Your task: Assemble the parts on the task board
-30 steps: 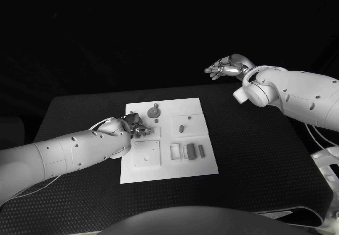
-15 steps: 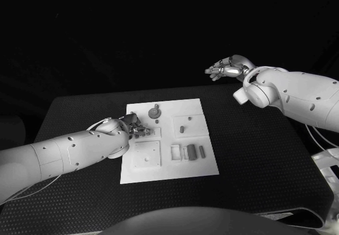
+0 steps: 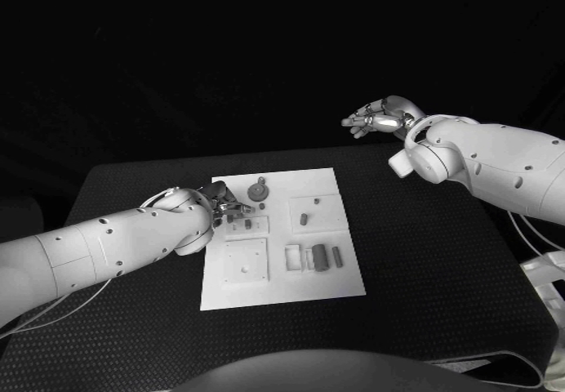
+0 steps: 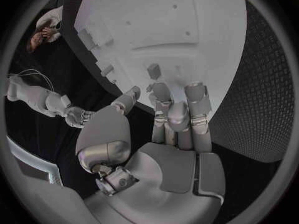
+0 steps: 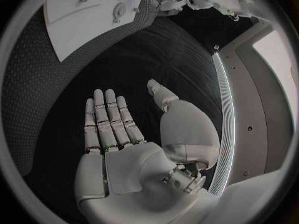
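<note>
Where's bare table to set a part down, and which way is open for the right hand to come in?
Bare black table lies right of the task board, and a strip in front of its near edge; the right hand, raised beyond the far right corner, looks free to come in there. The board's left edge is crowded: the left hand sits over the parts.

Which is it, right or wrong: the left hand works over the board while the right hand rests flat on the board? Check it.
Wrong in one respect. The left hand is over the board's left part, but the right hand does not rest on the board: the head view shows it raised, beyond the table's far right corner, and the right wrist view shows it open and holding nothing.
</note>
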Controlling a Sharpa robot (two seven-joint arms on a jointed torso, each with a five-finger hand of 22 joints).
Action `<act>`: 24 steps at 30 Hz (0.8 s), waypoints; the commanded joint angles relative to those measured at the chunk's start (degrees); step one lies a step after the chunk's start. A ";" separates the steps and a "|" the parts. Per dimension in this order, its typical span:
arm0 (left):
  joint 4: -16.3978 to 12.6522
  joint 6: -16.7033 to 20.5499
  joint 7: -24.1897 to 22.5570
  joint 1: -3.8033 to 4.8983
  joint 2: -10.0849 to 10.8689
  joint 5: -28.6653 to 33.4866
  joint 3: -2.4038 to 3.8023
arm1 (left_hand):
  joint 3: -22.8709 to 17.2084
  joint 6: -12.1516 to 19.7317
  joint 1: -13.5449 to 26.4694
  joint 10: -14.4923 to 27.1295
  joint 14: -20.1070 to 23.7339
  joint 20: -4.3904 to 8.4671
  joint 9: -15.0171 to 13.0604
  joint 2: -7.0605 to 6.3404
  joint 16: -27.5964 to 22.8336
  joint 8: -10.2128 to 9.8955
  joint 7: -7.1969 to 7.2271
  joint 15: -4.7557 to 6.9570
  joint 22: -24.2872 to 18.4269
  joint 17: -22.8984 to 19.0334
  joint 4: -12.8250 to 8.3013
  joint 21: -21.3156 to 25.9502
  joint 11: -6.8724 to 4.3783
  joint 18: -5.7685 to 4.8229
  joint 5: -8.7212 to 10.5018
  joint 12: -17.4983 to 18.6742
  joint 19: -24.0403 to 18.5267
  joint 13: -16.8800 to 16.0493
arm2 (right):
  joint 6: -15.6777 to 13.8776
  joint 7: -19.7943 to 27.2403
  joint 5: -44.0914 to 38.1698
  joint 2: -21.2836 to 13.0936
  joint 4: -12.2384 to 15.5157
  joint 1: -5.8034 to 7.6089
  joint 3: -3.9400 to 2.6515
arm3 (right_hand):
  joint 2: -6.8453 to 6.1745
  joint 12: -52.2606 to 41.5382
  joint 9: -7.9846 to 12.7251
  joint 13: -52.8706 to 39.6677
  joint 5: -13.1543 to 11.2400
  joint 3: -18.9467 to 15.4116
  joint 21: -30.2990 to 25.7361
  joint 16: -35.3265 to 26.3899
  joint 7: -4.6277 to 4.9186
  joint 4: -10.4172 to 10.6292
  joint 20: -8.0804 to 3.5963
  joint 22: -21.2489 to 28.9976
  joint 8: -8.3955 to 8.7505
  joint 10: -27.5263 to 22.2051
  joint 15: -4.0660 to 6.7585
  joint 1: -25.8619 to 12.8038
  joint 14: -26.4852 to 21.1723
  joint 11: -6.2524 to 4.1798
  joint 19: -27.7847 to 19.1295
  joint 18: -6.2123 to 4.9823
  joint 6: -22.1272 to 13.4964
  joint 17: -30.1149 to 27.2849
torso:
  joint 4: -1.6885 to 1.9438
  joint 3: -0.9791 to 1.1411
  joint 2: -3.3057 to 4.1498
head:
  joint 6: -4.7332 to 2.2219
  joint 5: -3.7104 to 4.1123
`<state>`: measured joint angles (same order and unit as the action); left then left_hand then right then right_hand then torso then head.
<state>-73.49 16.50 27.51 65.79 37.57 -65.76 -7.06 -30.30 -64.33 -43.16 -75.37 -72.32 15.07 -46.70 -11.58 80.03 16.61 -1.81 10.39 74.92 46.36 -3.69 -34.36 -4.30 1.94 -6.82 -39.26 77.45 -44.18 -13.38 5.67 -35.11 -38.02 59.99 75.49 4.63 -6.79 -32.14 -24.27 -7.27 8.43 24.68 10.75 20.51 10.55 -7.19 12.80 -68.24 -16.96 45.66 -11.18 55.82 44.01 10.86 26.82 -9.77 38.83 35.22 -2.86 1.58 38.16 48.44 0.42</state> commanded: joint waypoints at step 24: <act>13.41 -6.98 -4.81 7.49 -2.51 5.42 0.45 | -0.30 9.99 -4.35 11.79 10.26 -4.67 0.62 2.31 -13.68 -2.89 -5.54 -5.65 -6.66 -5.86 -5.62 13.53 5.67 -0.39 0.55 10.39 -10.50 8.47 | 1.14 0.63 0.68 -0.04 -0.68 -0.14 -0.02 | -0.14 -0.22 0.14 0.15 0.02 -0.02 -0.53 -0.39 3.47 0.20 0.04 -0.26 -0.15 -0.56 0.02 -0.33 -0.48 -0.09 -0.25 1.03 -0.46 0.09 | 0.06 0.04 0.03 | -4.83 -1.86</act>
<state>-61.08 8.57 24.87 73.16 35.54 -59.93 -6.65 -30.61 -54.83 -47.46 -63.94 -62.44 10.30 -46.13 -8.88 66.59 13.95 -7.37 4.73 68.32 40.54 -9.57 -21.00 1.43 0.96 -6.55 -29.17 67.38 -35.82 -13.09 5.71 -34.49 -38.09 59.20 75.35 4.64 -6.79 -32.14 -24.22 -7.19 8.43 24.68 10.54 20.51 10.55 -7.19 12.80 -68.43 -16.96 45.46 -11.18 55.82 44.02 10.65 26.82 -9.77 38.83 35.27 -2.80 1.60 38.19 44.18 -0.79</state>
